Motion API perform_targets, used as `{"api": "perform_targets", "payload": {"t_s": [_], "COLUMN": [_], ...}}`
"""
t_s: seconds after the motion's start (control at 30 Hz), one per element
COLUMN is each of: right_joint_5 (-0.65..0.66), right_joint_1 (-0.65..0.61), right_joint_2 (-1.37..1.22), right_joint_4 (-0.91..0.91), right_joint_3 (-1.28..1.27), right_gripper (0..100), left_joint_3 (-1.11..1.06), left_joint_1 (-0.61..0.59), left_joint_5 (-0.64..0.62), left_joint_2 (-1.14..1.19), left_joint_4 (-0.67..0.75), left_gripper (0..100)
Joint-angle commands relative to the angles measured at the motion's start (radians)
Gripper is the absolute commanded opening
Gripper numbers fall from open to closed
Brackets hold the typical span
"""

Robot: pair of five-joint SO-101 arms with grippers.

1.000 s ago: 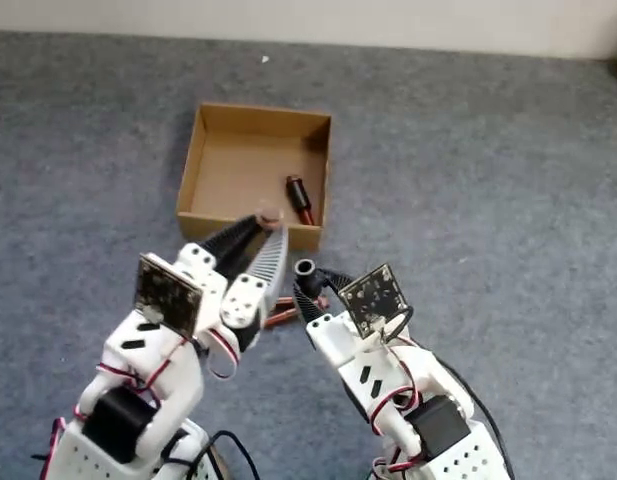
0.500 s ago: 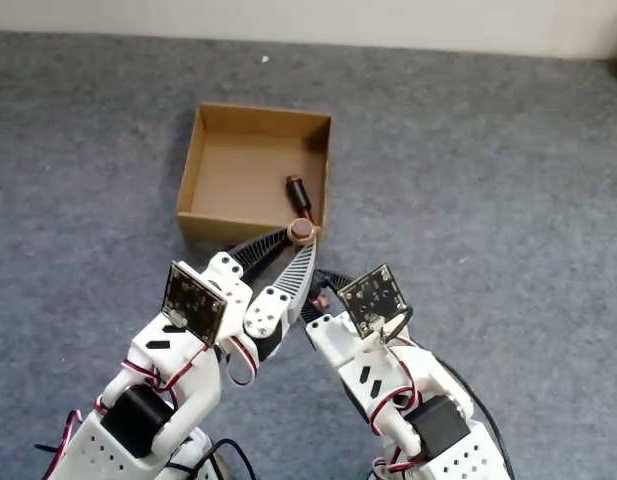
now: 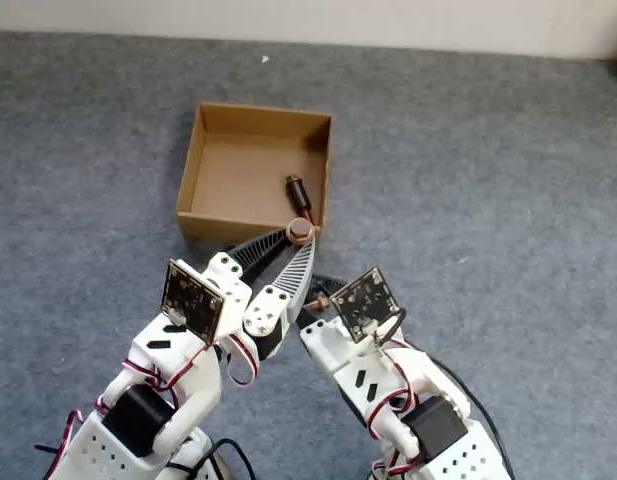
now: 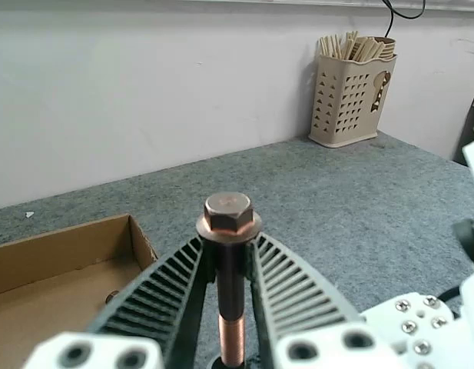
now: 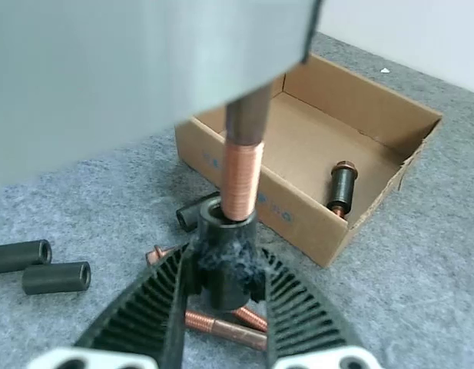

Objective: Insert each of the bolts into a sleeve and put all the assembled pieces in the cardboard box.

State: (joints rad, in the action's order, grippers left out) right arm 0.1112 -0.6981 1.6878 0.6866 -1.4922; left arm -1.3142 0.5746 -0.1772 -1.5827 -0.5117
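Pinching a bolt (image 4: 229,219) by its shank in the left jaws, closed narrow just under the hex head, head up and threaded end down. Clamping 1 black sleeve (image 5: 225,269) upright in the right jaws, likewise drawn in tight around it, directly beneath the bolt. Threaded tip apparently just inside the sleeve's mouth, with most of the shank above it.

From the high view: both sets of jaws meeting at 6 o'clock of the cardboard box (image 3: 250,228), close to its near wall. 1 assembled piece (image 3: 300,198) lying inside, against the 3 o'clock wall. Scattered on the bench (image 3: 488,150) around the pinched sleeve: 3 loose sleeves (image 5: 56,277) and at least 2 loose bolts (image 5: 221,329).

Likely trouble, working outward:
- **Binding:** threads snagged on the rim through any lean between bolt and sleeve.
- **Slipping:** forcing it harder, and so sliding the smooth shank up through the left jaws or pivoting the sleeve in the right.
- **Toppling:** letting go of the bolt too soon, with little of it seated, and dropping it onto the bench.
- **Clashing:** descending too far and knocking the 2 sets of jaws together.
- **Scattering:** nudging the loose bolts and sleeves out of easy reach.
- **Clipping:** catching the box wall at 6 o'clock during the carry over.
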Motion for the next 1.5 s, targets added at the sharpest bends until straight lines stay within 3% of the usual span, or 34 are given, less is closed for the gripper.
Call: {"api": "perform_targets", "payload": {"t_s": [0.0, 0.9, 1.07, 1.47], "right_joint_5": [0.064, 0.078, 0.078, 0.078], "right_joint_1": [-0.019, 0.081, 0.081, 0.079], "right_joint_2": [0.018, 0.018, 0.018, 0.018], "right_joint_4": [-0.033, -0.067, -0.067, -0.067], "right_joint_3": [0.018, 0.047, 0.047, 0.079], "right_gripper": [0.5, 0.5, 0.5, 0.5], "left_joint_3": [-0.022, -0.025, -0.018, -0.018], "left_joint_1": [0.015, 0.010, -0.027, -0.048], "left_joint_5": [-0.009, -0.014, -0.015, -0.015], "left_joint_2": [-0.013, -0.013, -0.013, -0.008], "left_joint_4": [0.026, 0.021, -0.057, -0.107], "left_gripper": [1, 3, 10, 10]}}
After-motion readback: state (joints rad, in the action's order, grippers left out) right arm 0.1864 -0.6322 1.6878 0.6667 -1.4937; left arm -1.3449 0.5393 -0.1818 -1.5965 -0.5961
